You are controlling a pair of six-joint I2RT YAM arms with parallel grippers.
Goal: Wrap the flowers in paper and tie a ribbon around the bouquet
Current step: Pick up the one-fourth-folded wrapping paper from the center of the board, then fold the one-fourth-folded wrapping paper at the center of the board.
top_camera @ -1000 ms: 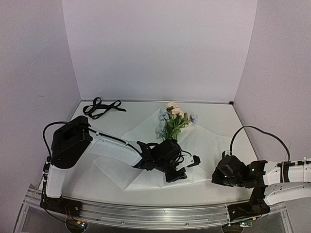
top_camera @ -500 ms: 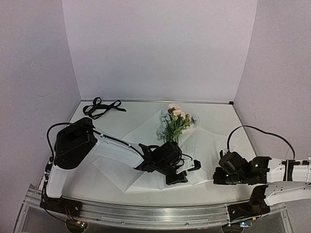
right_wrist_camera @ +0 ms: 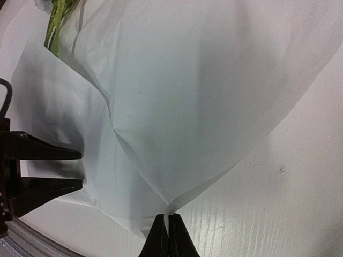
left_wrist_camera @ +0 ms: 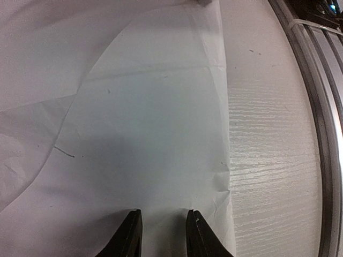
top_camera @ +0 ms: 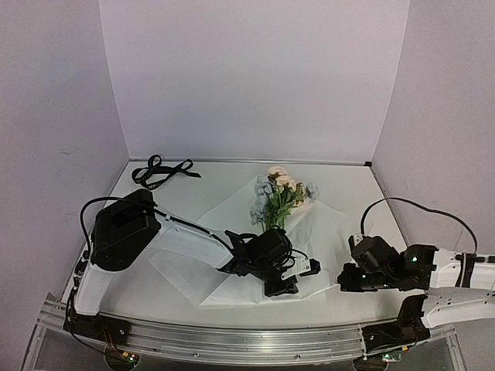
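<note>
While left arm (top_camera: pixel 193 243) lies stretched low over paper (left_wrist_camera: pixel 150 134), jaws apart, right jaws pinch its corner.

The top view looks down from high behind the near edge of the tabletop (top_camera: pixel 363 182); both wrist views sit low and close — all share the paper (top_camera: pixel 332 224).

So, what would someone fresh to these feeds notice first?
The peach and blue flowers lying mid-table on the big white paper stand out first. Next, the right fingers pinch the paper's near right corner, holding it up in a fold, while the left fingers sit parted over its near edge. The black ribbon lies alone at the back left.
</note>
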